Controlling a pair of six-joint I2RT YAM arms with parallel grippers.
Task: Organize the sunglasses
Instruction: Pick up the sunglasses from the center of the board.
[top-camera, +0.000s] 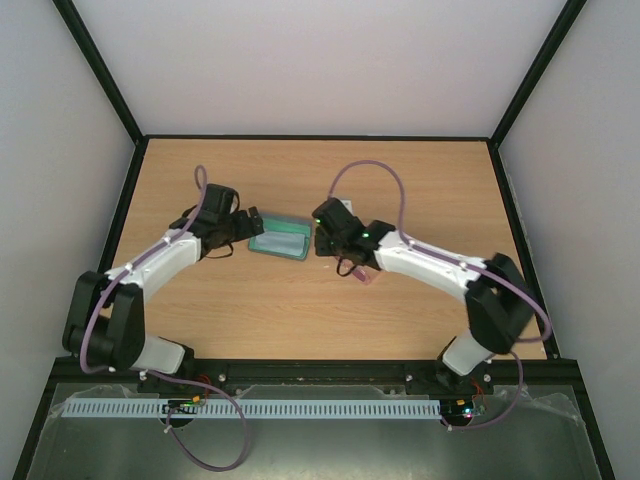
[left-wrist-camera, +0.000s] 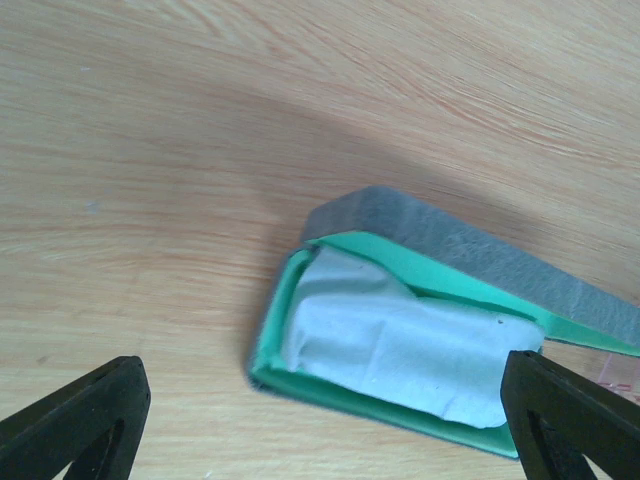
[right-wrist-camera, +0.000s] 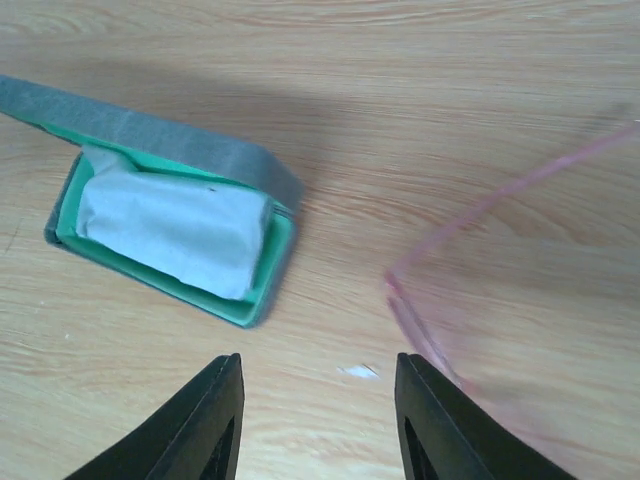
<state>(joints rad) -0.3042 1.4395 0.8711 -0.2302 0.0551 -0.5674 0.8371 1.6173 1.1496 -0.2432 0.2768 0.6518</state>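
Sunglasses (right-wrist-camera: 520, 320), thin translucent pink frame, beside oblong green-lined case (right-wrist-camera: 180, 135)

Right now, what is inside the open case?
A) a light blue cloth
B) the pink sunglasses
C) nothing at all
A: a folded light blue cloth fills the open case, while the pink sunglasses are outside it.

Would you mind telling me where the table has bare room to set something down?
The far strip of table between the case and the back wall is bare, as is the near stretch between the case and the base rail. The middle is crowded: the left gripper and right gripper flank the case, with the sunglasses beside the right one.
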